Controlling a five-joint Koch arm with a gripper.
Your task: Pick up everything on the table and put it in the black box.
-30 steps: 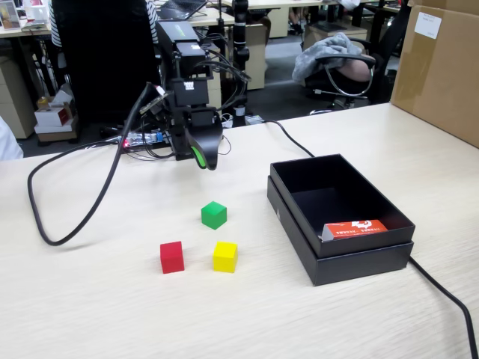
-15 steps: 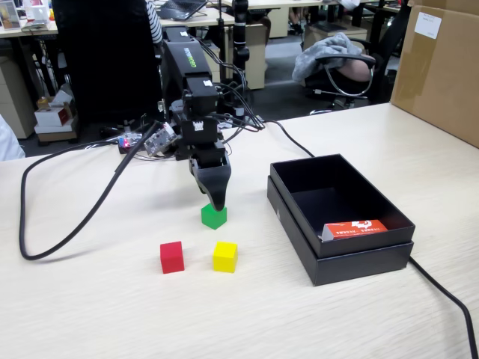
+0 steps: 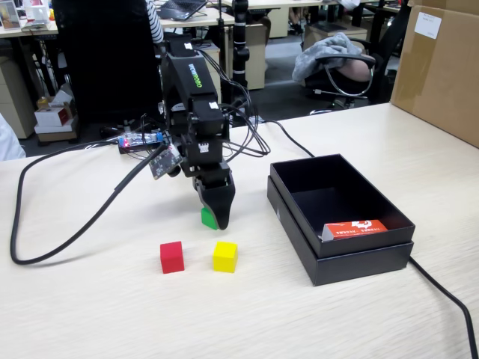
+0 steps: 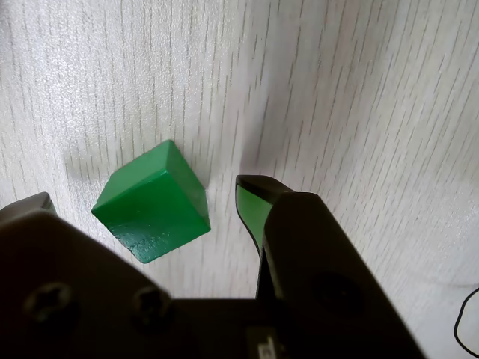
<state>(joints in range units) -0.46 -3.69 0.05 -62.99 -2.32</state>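
My gripper (image 4: pixel 146 198), jaws wide, straddles the green cube (image 4: pixel 152 202); I should square up before closing.

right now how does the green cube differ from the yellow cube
The green cube sits between the open jaws of the pincer, partly hidden by it in the fixed view; the yellow cube stands fully in view with nothing around it. The green cube lies farther from the camera, the yellow cube nearer, beside the red cube. Both rest on the table, outside the black box, and look alike in size.
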